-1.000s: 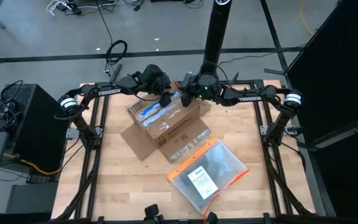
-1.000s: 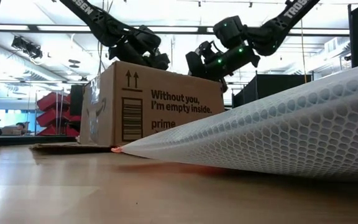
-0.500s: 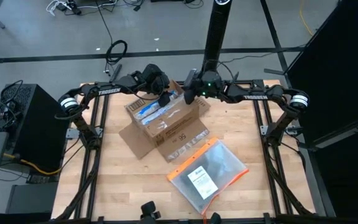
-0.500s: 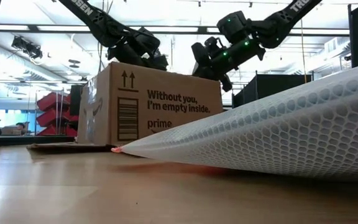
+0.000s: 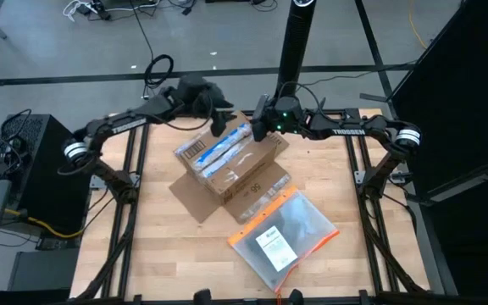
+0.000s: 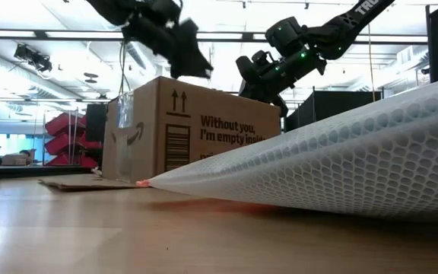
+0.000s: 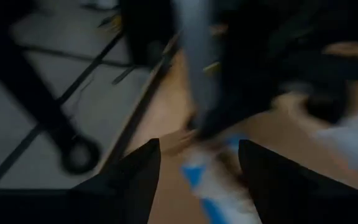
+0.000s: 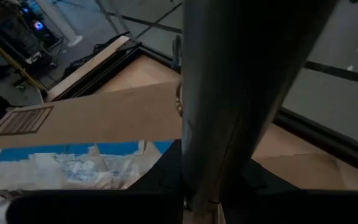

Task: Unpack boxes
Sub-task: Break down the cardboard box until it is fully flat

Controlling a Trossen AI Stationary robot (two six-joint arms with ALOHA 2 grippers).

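high view: brown corrugated cardboard box [image 5: 231, 161] with white-and-blue label on top, sitting at the far-centre of the light wooden table [image 5: 176, 246], one flap splayed flat on the tabletop toward the left-front. left gripper [image 5: 219, 121] above the box's far-left edge, apart from it; cannot tell how far open from here. right gripper [image 5: 260, 127] at the box's far-right top corner, right against it; finger gap hidden. flat clear plastic pouch with orange edge [image 5: 282, 233] lying just in front of the box, toward the right.

low view: box [image 6: 181, 137] standing upright, printed arrows and "without you, i'm empty" on the near face. left gripper [image 6: 192, 61] up in the air over the box top, clear of it, motion-blurred. right gripper [image 6: 261, 80] down at the box's top right edge; contact or grip cannot be told. pouch [image 6: 341, 167] filling the right foreground, honeycomb bubble texture, covering the box's lower right.

left wrist view: heavily blurred. two dark fingers [image 7: 129, 180] spread apart, nothing between them. blue-and-white label patch [image 7: 207, 186] beyond the gap.

right wrist view: wide dark shape [image 8: 241, 93] blocks the middle of the picture. box top [image 8: 92, 124] past it, with blue-and-white label [image 8: 73, 163] and a barcode sticker [image 8: 23, 121]. own fingers not made out, so open or closed cannot be told.
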